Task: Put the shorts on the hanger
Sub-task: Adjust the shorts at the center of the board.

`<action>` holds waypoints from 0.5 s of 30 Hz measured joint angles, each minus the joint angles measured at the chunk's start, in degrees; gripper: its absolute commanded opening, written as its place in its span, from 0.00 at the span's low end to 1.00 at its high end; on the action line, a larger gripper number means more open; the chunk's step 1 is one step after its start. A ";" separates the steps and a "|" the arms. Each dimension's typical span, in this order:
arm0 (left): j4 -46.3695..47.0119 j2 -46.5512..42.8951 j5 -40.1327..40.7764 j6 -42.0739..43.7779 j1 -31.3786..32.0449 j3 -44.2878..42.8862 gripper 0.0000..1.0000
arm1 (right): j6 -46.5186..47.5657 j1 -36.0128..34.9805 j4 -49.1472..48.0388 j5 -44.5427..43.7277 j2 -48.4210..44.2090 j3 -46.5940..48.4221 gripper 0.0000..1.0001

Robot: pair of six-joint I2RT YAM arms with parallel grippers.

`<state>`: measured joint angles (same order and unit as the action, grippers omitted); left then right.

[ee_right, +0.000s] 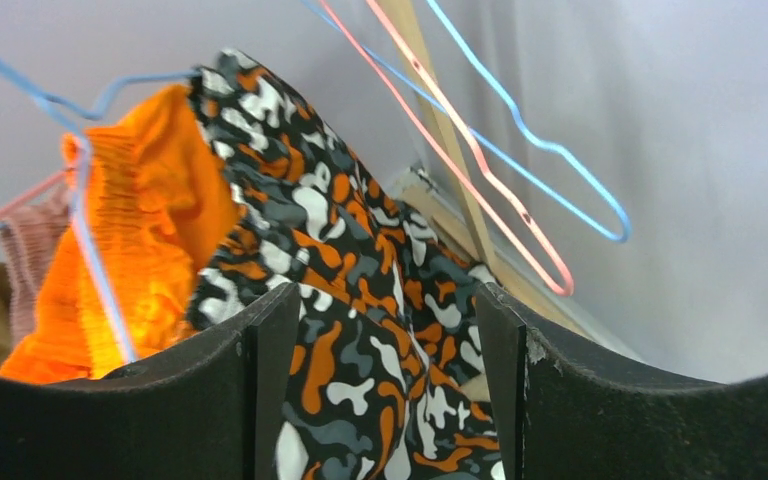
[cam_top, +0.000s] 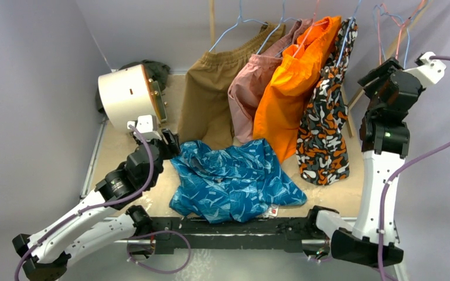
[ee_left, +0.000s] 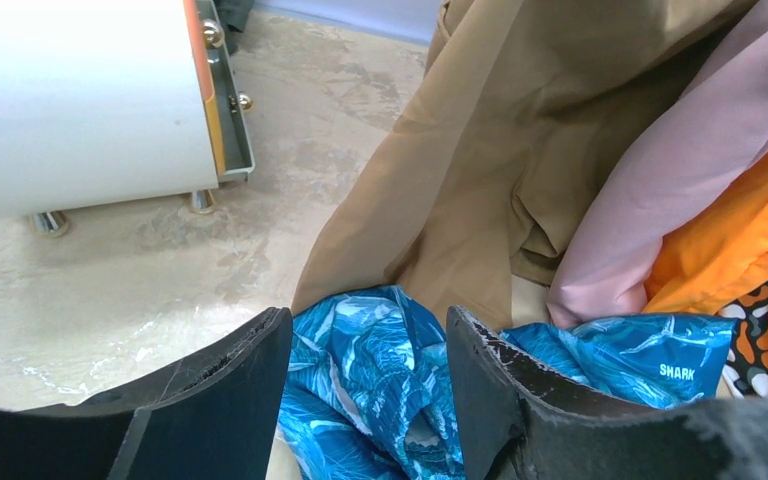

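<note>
Left gripper (ee_left: 368, 320) is well above the table (cam_top: 337, 196), jaws apart, near a bunched-up fold at the far left corner of the shorts (cam_top: 234, 181). The cloth sits beyond the fingers, and it doesn't look clamped to me. The shorts themselves lie crumpled on the table, pretty much in the middle, between the two arms and close to the near edge. A little "SHARK" logo shows on one leg.

Just behind them, brown shorts (cam_top: 211, 96), pink shorts (cam_top: 247, 99), orange shorts (cam_top: 293, 96) and camo shorts (cam_top: 325, 129) hang in a row. A white drum (cam_top: 123, 96) lies on its side in the far left corner.

Right gripper (ee_right: 385, 300) is up high on the right, jaws wide open and holding nothing, facing the camo shorts. The hanger (ee_right: 557, 275) hangs just past those, to their right, against the wall. It's well apart from the shorts, which aren't on it yet.
</note>
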<state>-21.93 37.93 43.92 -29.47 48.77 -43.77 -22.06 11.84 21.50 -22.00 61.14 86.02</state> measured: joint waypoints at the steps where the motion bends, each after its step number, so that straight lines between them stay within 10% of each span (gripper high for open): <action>1: 0.00 0.00 -0.37 -0.02 0.00 0.00 0.57 | -1.40 1.33 -0.48 1.09 0.24 -1.40 0.69; 15: 0.02 -1.84 -2.62 -0.02 -0.02 0.00 0.57 | -17.42 11.50 -10.64 11.45 -4.42 -16.02 0.99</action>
<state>-21.91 36.10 41.30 -29.50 48.75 -43.77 -39.48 23.33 10.85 -10.55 56.73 70.00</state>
